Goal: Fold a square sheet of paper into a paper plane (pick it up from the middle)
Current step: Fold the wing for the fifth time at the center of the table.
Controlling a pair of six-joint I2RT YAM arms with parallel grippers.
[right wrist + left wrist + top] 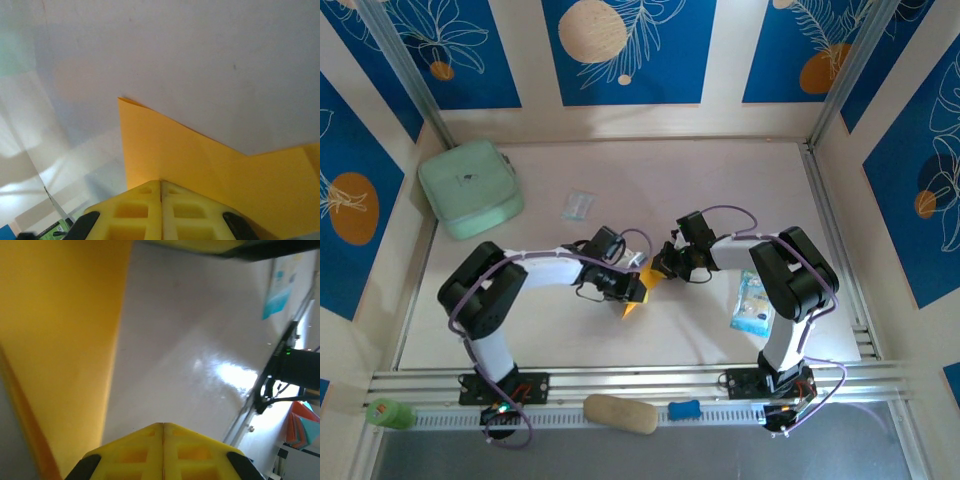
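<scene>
An orange-yellow sheet of paper [632,303], thin and plain, is creased to a narrower shape with one sharp pointed corner. It sits near the middle of the table, to the right of a mint-green soft square pouch [470,188] and nearer the arm bases than the pouch, between the two claws.

In the right wrist view, the right gripper [161,184] has its yellow fingers pressed together. The paper spreads out from behind their tips, so it appears pinched there. In the left wrist view, the left gripper [162,427] is also closed, finger against finger. The paper fills that view's left side, close and blurred, and I cannot tell whether these fingers grip it.

The pale, slightly glossy table [700,190] is walled by cream panels with blue leaf-print rectangles [630,50]. A ribbed metal rail [650,380] runs along the near edge.

The pouch lies in the far left corner. A tan oval lump [620,413] lies on the rail, right of the pouch and far nearer the bases. A blue-and-white flat packet [752,303] lies far right of the pouch, beside the right arm. A small clear plastic wrapper [577,205] lies just right of the pouch. The arms' black wrists crowd over the paper from above.
</scene>
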